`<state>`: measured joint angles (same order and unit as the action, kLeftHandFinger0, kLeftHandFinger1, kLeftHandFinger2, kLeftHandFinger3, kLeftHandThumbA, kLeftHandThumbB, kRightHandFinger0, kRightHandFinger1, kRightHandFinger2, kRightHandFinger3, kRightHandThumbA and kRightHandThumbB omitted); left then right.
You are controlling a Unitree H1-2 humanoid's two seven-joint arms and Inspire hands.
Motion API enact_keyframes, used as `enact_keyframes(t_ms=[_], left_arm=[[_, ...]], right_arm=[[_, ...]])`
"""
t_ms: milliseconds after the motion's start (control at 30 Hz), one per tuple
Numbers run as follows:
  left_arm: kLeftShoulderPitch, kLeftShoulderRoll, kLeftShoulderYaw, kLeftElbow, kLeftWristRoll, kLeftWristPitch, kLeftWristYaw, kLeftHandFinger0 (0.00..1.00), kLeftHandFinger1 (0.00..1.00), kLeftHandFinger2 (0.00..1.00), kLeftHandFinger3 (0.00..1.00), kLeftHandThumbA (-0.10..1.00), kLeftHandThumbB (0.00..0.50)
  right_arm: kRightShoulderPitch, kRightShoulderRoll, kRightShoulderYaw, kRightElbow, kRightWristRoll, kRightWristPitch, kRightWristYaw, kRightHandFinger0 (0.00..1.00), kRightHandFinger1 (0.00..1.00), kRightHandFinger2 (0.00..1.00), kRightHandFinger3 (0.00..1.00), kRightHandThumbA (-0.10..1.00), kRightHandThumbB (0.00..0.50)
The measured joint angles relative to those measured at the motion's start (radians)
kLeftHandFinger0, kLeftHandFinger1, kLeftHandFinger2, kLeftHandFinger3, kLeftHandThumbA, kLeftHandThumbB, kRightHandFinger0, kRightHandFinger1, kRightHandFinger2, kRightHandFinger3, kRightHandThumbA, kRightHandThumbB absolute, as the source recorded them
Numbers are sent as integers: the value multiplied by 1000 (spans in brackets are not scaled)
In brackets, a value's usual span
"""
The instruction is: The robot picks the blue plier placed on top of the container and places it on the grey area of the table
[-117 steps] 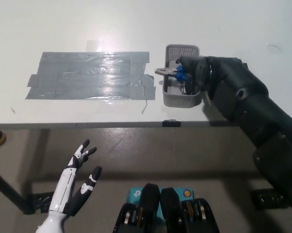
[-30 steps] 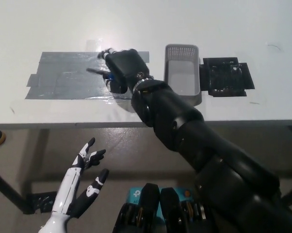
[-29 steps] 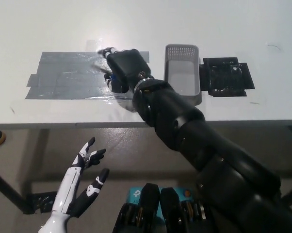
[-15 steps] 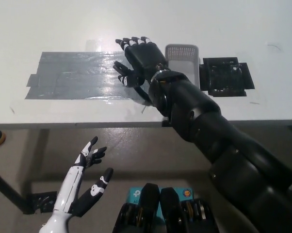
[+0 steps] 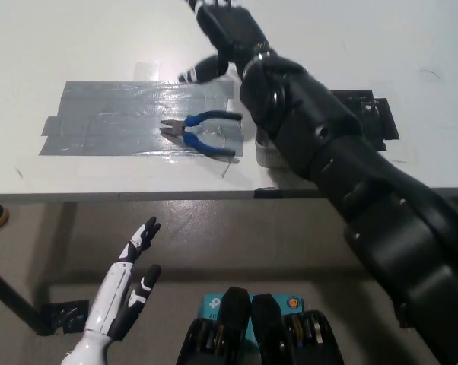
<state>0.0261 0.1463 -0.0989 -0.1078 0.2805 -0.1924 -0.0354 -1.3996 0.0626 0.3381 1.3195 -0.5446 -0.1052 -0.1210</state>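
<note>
Pliers [image 5: 198,134] lie on grey tape [image 5: 107,122], handles splayed; we judge them stiff, heavy, grippable at the blue sleeves. Right hand [image 5: 223,30] empty, spread; left hand [image 5: 130,277] idle, spread.

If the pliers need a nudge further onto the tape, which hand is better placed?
Right. The right hand is open above the table, near the blue pliers lying on the grey tape. The left hand is held open in front of the table edge.

Glossy grey tape [image 5: 122,118], blue-handled metal plier [image 5: 199,134]
</note>
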Motion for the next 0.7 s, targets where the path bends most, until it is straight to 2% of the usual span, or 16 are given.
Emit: enact_keyframes(t_ms=[67, 267, 533, 600, 633, 700], left_arm=[[0, 0, -1, 0, -1, 0, 0, 1000, 1000, 1000, 1000, 1000, 186], [0, 0, -4, 5, -2, -6, 0, 1000, 1000, 1000, 1000, 990, 172], [-7, -1, -1, 12, -2, -5, 0, 1000, 1000, 1000, 1000, 1000, 186], [-15, -1, 0, 18, -2, -4, 0, 1000, 1000, 1000, 1000, 1000, 172], [-23, -1, 1, 22, -2, -4, 0, 1000, 1000, 1000, 1000, 1000, 171], [-42, -1, 2, 35, -2, -3, 0, 1000, 1000, 1000, 1000, 1000, 179]], right_arm=[[-1, 0, -68, -2, 44, 0, 29, 1000, 1000, 1000, 1000, 1000, 500], [-1, -5, -209, -8, 145, -5, 66, 1000, 1000, 1000, 1000, 1000, 496], [64, -59, -234, -281, 188, -20, 101, 1000, 1000, 1000, 1000, 1000, 500], [104, -72, -236, -358, 191, -17, 110, 1000, 1000, 1000, 1000, 1000, 466], [127, -79, -237, -397, 192, -15, 116, 1000, 1000, 1000, 1000, 1000, 463], [176, -94, -242, -477, 198, -7, 125, 1000, 1000, 1000, 1000, 1000, 425]])
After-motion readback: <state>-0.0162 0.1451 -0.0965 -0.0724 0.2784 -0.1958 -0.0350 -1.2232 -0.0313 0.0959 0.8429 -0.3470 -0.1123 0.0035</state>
